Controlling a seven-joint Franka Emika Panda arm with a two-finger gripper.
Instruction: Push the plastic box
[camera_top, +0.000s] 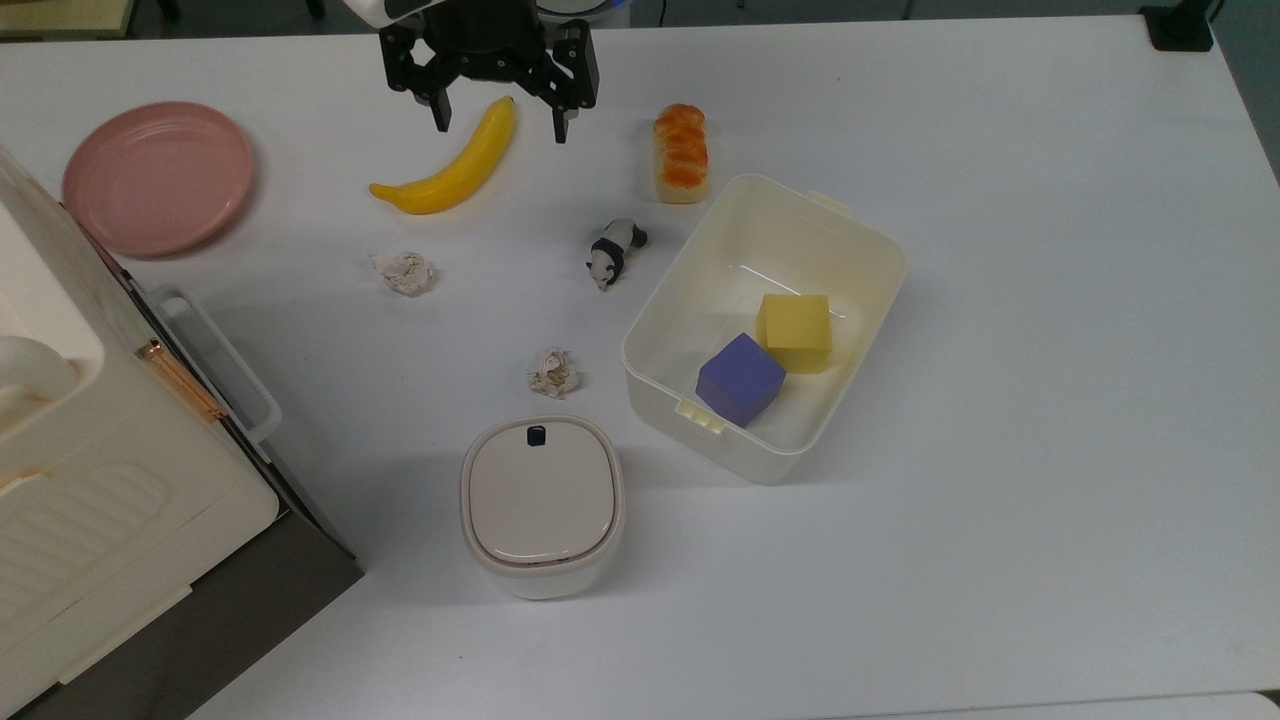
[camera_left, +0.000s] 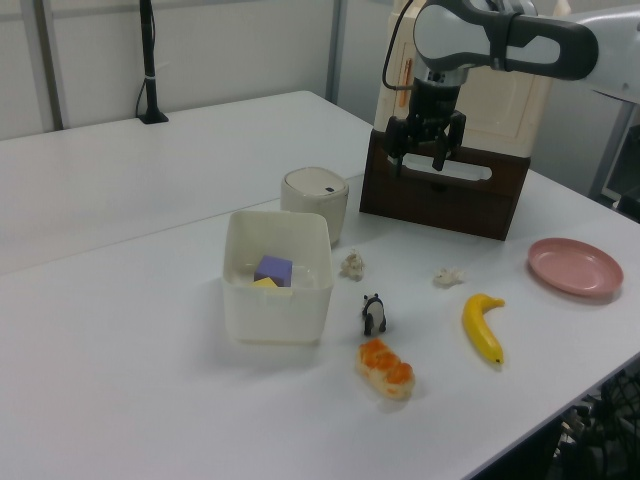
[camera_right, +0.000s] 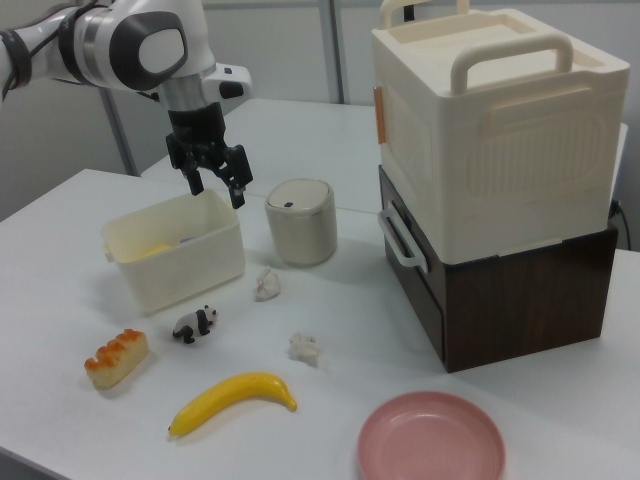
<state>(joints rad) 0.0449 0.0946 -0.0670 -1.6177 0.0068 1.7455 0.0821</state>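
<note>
Our end effector (camera_top: 499, 118) hangs released above the banana (camera_top: 452, 166), while the plastic box (camera_top: 765, 325) sits well apart on the counter (camera_top: 1050, 400), right of the toy panda (camera_top: 613, 252) in the top view. We reckon a low sweep could knock those two aside.

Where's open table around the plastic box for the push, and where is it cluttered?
Bare table lies on the top view's right of the plastic box and below it. The top view's left is crowded: panda figure, bread, paper wad and lidded container. The open gripper hovers over the banana.
</note>
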